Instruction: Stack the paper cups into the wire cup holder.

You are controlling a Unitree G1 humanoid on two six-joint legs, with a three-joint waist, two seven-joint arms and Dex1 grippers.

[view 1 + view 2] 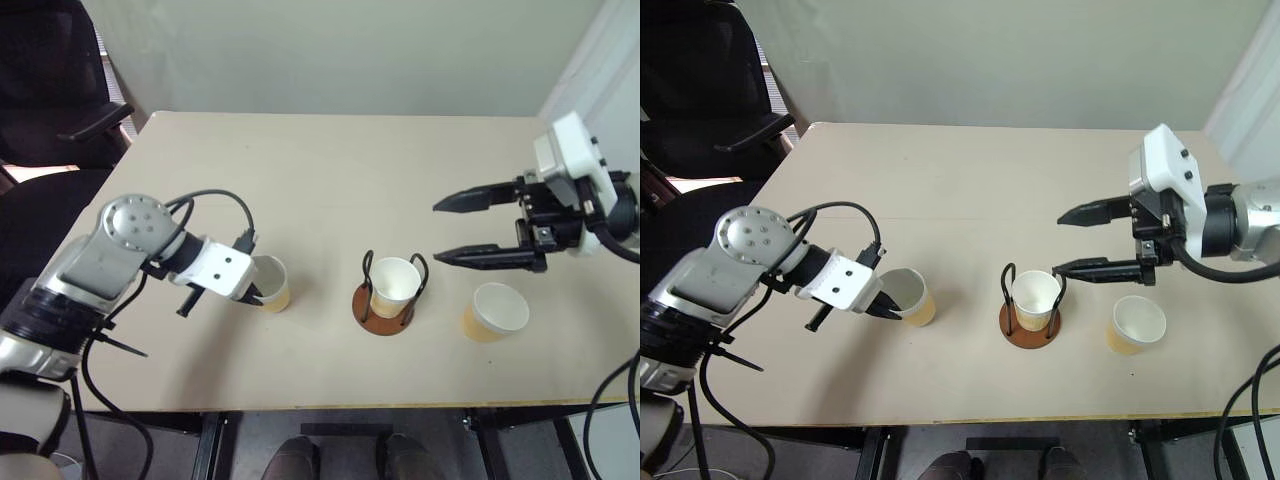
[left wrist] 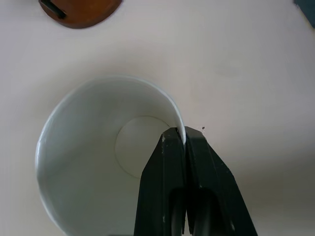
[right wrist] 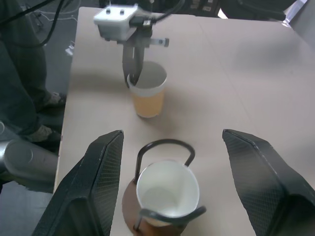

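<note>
Three tan paper cups with white insides stand upright on the beige table. One cup [image 1: 393, 285] sits inside the wire cup holder [image 1: 383, 322], between its black wire loops on the reddish-brown base. Left of it stands a second cup [image 1: 272, 283]; my left gripper [image 2: 183, 135] is shut on its near rim, one finger inside the wall and one outside. The third cup [image 1: 495, 311] stands free to the right of the holder. Above and just behind that cup my right gripper [image 1: 437, 232] hangs open, pointing left toward the holder, with nothing between its fingers.
A black office chair [image 1: 60, 90] stands off the table's far left corner. The table's front edge [image 1: 330, 408] runs close below the cups. Bare tabletop stretches behind the cups to the wall.
</note>
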